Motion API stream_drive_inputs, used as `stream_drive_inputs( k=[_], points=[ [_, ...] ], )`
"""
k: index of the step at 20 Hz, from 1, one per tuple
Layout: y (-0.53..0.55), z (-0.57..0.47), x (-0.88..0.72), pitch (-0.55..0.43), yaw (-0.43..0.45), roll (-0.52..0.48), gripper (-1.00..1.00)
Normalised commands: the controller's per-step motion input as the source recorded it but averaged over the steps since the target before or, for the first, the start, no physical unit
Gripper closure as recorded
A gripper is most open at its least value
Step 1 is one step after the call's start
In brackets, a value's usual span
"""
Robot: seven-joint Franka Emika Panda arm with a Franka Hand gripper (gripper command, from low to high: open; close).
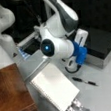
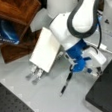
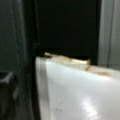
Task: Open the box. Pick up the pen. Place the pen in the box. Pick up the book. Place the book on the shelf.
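White glossy object fills much of the wrist view; white plain spiral-bound notebook [image 3: 80, 92] is away from the hand.

Silvery supports hold the notebook [image 1: 54, 90] at its short end, poking past the edge in both front views; hand [image 2: 35, 73] sits at the right in both, by the black-lidded box. Notebook [image 2: 45, 49] sits tilted above the grey worktop [image 2: 48, 99], just beside the reddish-brown wooden shelf [image 1: 11, 94], not on it. Shelf [image 2: 17, 9] top shows glossy. Slim black pen [image 1: 84, 81] lies on the worktop [image 1: 105, 95], apart from the notebook; pen [image 2: 66, 85] sits below the arm's blue wrist mount [image 2: 78, 57]. Large black-lidded, silver-sided box [image 1: 102, 46] stands at a front view's right, lid lying flat.
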Motion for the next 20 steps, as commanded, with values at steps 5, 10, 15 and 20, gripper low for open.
stream_drive_inputs(
  k=[5, 10, 15, 20],
  points=[
    [0.02, -0.03, 0.18, -0.027, -0.03, 0.049, 1.0],
    [-0.04, -0.03, 0.19, -0.002, -0.064, 0.041, 1.0],
    [-0.04, 0.04, 0.23, 0.032, -0.084, 0.01, 1.0],
    [-0.02, 0.16, 0.28, 0.08, -0.075, -0.158, 1.0]
  ],
)
